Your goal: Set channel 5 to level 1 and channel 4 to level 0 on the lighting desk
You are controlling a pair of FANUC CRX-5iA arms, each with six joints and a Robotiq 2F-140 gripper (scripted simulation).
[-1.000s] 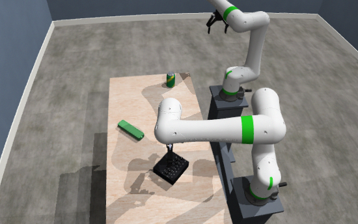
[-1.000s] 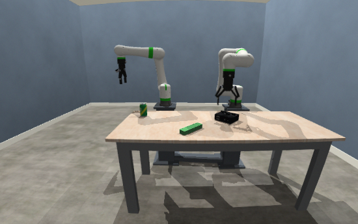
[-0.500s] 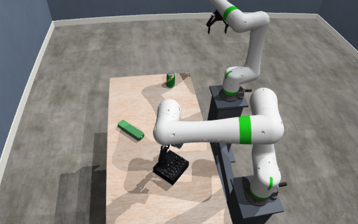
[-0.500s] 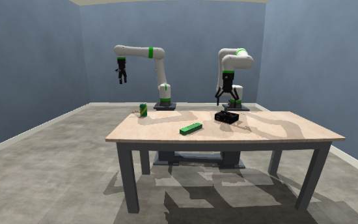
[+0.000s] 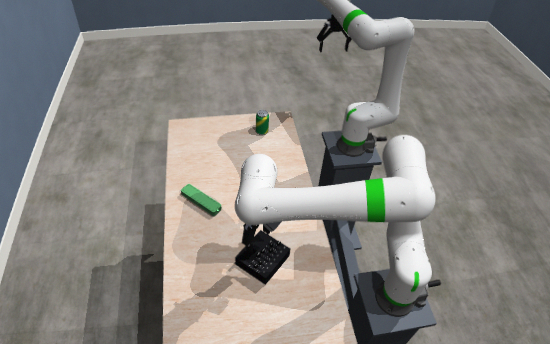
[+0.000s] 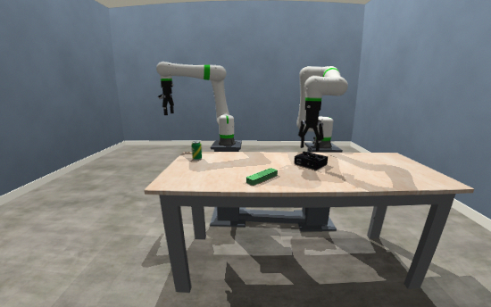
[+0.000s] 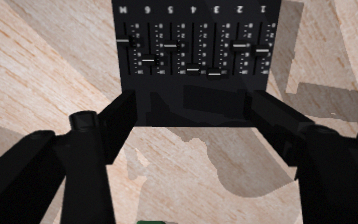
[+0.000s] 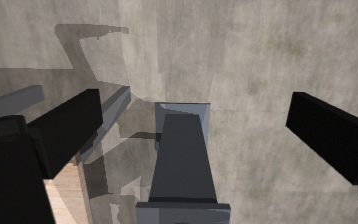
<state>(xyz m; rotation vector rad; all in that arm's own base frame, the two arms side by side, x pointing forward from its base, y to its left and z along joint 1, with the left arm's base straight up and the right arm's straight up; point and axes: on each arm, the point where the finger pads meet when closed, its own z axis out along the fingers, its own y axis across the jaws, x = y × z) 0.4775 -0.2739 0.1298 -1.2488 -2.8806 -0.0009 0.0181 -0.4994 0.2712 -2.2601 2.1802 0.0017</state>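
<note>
Lighting desk (image 5: 265, 260) (image 6: 311, 161) (image 7: 195, 107): black unit, lying flat on the wooden tabletop (image 5: 190, 160) (image 6: 223, 178) (image 7: 45, 75) (image 8: 69, 192), controls facing up. Seven faders, marked M and 6 down to 1, run L to R in the left wrist view, labels upside down there. Ch. 5 fader (image 7: 170, 45) sits partway along its slot, approx. level w/ ch. 2 fader (image 7: 239, 45). Ch. 4 fader (image 7: 193, 69) is well down toward the end away from its label; ch. 3 fader (image 7: 214, 74) slightly farther still. M fader (image 7: 123, 40) is nearest the label end, ch. 6 fader (image 7: 148, 60) lower, ch. 1 fader (image 7: 262, 50) between those two. Scale figures small and blurred – zero appears to be at the label end, exact levels n/a. Left gripper (image 5: 260, 233) (image 6: 312, 146) (image 7: 192, 105): above desk's near edge as seen from the wrist, pointing down, fingers partly open, nothing gripped, no fader touched. Right gripper (image 5: 334, 49) (image 6: 169, 112) (image 8: 195, 107): open, empty, out past the table end over the floor, well apart from desk. Also noted: green block (image 5: 200, 200) (image 6: 262, 176) (image 7: 151, 222), flat, apart from desk; green-and-yellow can (image 5: 262, 123) (image 6: 196, 151), upright near a table corner.
</note>
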